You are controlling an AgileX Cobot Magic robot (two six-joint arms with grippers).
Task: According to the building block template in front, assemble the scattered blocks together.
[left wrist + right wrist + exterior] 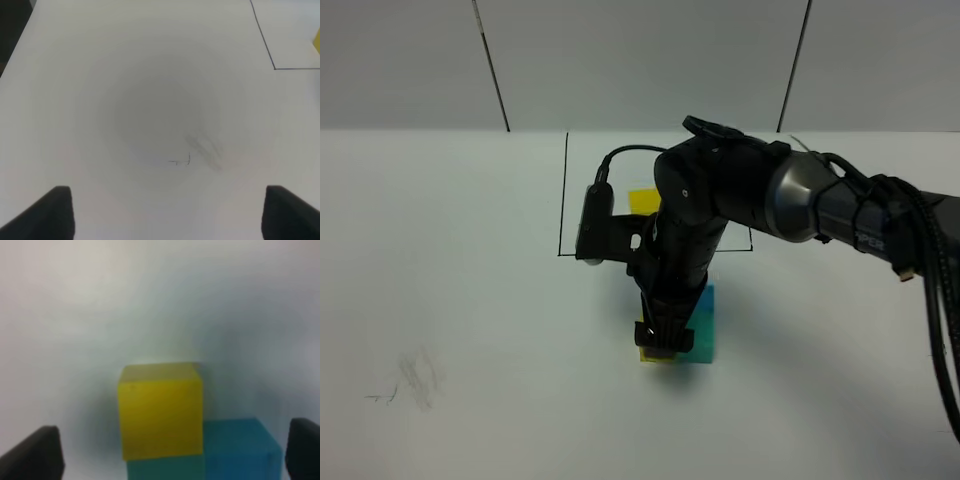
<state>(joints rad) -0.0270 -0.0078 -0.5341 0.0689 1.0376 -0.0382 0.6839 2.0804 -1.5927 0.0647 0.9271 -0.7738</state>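
Your right arm point(790, 200) reaches in from the right side and bends down steeply at the wrist, so the right gripper point(663, 340) points almost straight down near the middle of the table. Its fingers point(35, 452) stand wide apart, holding nothing. Your left gripper point(165, 215) is out of the overhead view; its wrist camera shows both fingertips point(50, 212) spread, nothing between them.
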